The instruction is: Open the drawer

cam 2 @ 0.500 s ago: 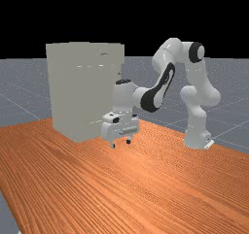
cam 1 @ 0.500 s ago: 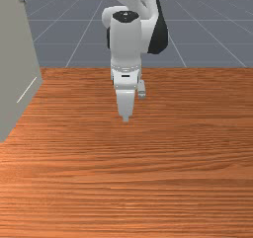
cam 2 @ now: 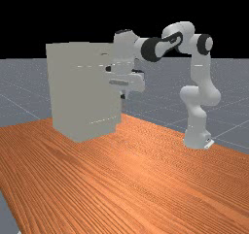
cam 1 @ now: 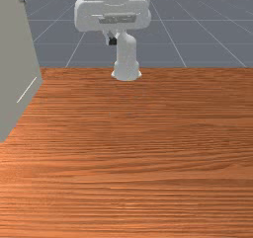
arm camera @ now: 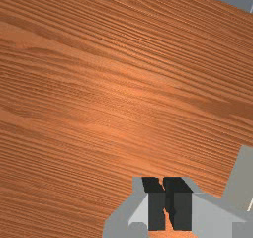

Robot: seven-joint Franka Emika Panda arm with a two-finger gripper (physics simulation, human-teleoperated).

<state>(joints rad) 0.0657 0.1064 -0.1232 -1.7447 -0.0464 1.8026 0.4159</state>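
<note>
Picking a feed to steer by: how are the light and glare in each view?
Far view: a soft, bright sheen on the table, a black backdrop above, and the cabinet in flat, pale grey with little contrast. Wrist view: a broad glare patch on the wood, the pads near black. Front view: fairly even light, a faint glint low on the table.

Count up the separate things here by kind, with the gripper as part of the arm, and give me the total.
Robot arm, with its gripper: 1
Cabinet: 1
Table: 1
Total: 3
</note>
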